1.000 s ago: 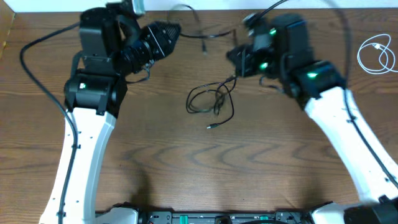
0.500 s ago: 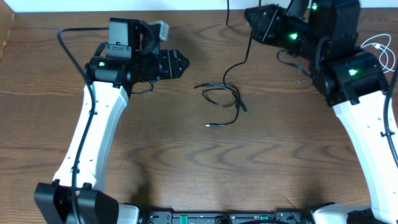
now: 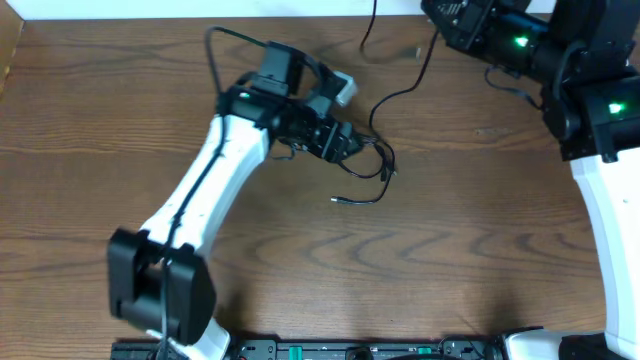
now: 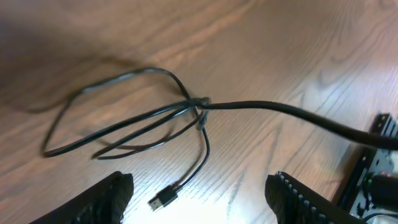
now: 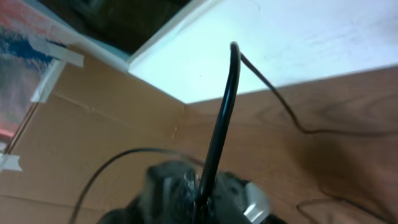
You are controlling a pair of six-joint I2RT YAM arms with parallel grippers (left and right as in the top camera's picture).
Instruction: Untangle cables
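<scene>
The black cable (image 3: 384, 168) lies in a small tangle at mid table, its plug end (image 3: 340, 200) toward the front. One strand rises from it up to my right gripper (image 3: 440, 14) at the far edge, which seems shut on it. In the right wrist view the black cable (image 5: 222, 106) runs up the middle, and the fingers show at the bottom. My left gripper (image 3: 354, 147) is open just left of the tangle. In the left wrist view its jaws (image 4: 202, 198) straddle the plug (image 4: 163, 199), below the knot (image 4: 200, 106). The white cable is hidden.
A second thin black strand (image 3: 368, 25) runs off the table's far edge, with a small plug (image 3: 408, 50) beside it. The white wall (image 5: 298, 37) and a cardboard sheet (image 5: 93, 118) stand behind the table. The right arm (image 3: 600, 110) fills the far right.
My left arm has swung right and reached over to the tangle. My right gripper has moved up and right with the black cable, lifting the strand and drawing the loops tighter.
</scene>
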